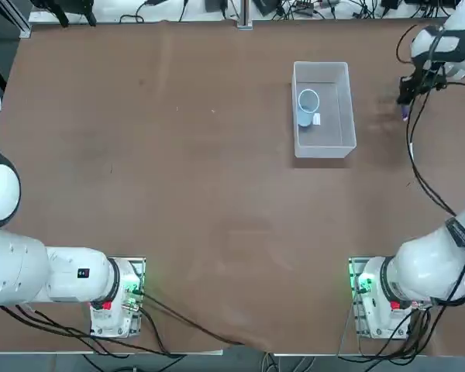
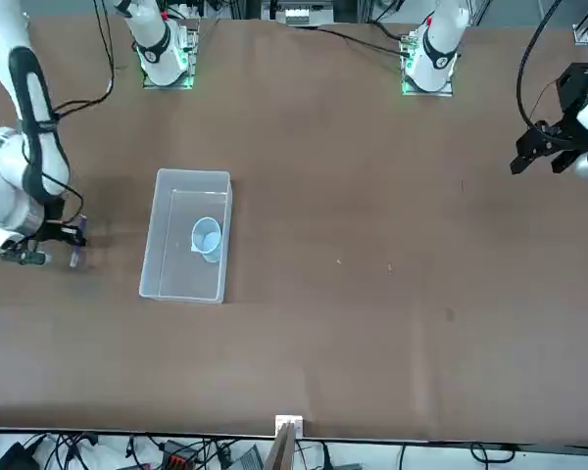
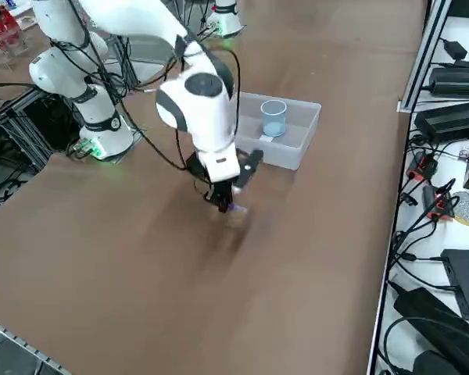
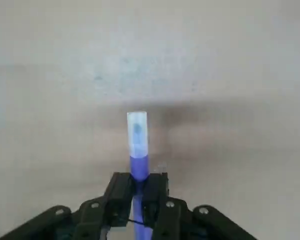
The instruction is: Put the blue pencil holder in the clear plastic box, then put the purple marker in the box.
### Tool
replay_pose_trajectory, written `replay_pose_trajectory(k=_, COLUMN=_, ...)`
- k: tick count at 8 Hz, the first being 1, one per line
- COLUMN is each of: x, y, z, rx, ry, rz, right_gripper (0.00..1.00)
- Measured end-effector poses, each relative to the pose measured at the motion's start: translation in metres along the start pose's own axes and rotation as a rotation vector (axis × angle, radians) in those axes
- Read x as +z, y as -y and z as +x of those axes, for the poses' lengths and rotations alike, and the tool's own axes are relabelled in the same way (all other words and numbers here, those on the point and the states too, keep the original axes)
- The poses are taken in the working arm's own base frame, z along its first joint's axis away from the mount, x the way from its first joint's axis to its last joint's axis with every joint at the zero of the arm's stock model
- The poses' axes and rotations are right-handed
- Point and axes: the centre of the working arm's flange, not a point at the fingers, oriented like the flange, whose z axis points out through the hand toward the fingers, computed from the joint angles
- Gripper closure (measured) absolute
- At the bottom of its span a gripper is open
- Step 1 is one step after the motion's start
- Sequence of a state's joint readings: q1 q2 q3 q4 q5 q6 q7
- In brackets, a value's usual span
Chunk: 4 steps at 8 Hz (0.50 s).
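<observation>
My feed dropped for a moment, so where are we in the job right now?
Done: the blue pencil holder stands inside the clear plastic box. In hand: the right gripper, off to the box's side, has its jaws shut on the purple marker. Left: carry the marker over the box and release it inside.

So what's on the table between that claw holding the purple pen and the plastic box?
Nothing: bare table lies between right gripper and clear plastic box, per the top view.
</observation>
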<state>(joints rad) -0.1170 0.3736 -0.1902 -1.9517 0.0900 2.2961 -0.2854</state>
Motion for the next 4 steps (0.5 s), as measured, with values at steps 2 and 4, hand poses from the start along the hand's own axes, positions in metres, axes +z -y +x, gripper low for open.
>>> replay_pose_trajectory(k=2, x=-0.067, y=0.021, z=0.006, rx=-0.032, ry=-0.001, rz=0.025, right_gripper=0.85)
replay_pose_trajectory(k=4, x=-0.128, y=0.065, z=0.012, rx=-0.021, ry=0.019, rz=0.046, right_gripper=0.85)
